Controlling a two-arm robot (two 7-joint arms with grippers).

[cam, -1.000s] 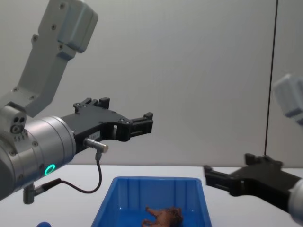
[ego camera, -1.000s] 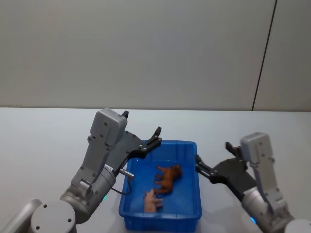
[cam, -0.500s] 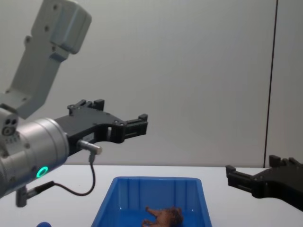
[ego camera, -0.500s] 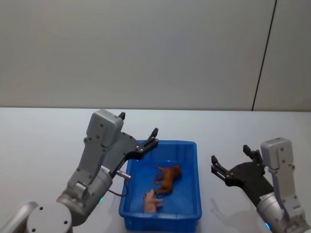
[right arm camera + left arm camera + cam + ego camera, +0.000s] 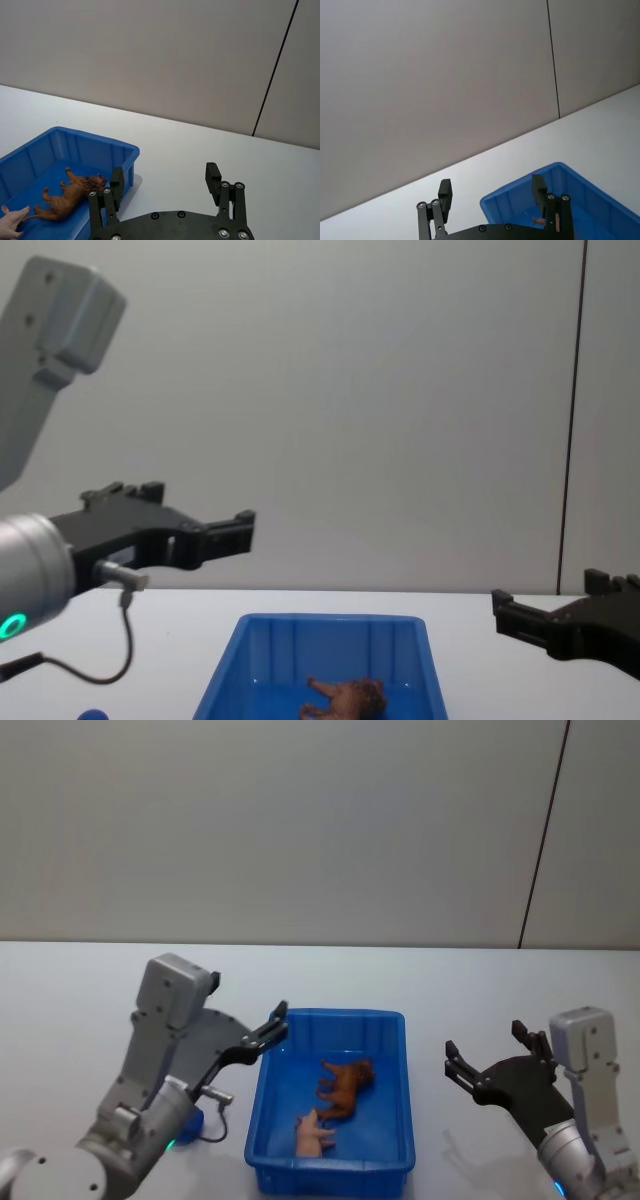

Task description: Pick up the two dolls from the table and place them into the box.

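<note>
The blue box [image 5: 340,1015] sits on the white table in front of me. Inside it lie the shaggy brown doll [image 5: 345,1086] and, nearer to me, the pale pink doll [image 5: 314,1133]. My left gripper [image 5: 262,1035] hovers open and empty just left of the box's far left corner. My right gripper [image 5: 485,1055] hangs open and empty over the table to the right of the box. The right wrist view shows the box [image 5: 90,138], the brown doll [image 5: 70,197] and the pink doll [image 5: 10,223] beyond the open right gripper [image 5: 165,180]. The left gripper [image 5: 491,192] faces the back wall.
A small dark blue thing [image 5: 190,1125] lies on the table under my left arm, mostly hidden; it also peeks in at the chest view's lower edge [image 5: 92,714]. Bare white table [image 5: 480,990] surrounds the box, with a grey wall behind.
My left arm has drawn back to the left and lowered, leaving the space above the box. My right arm has pulled away to the right of the box. Both dolls lie unmoved.
</note>
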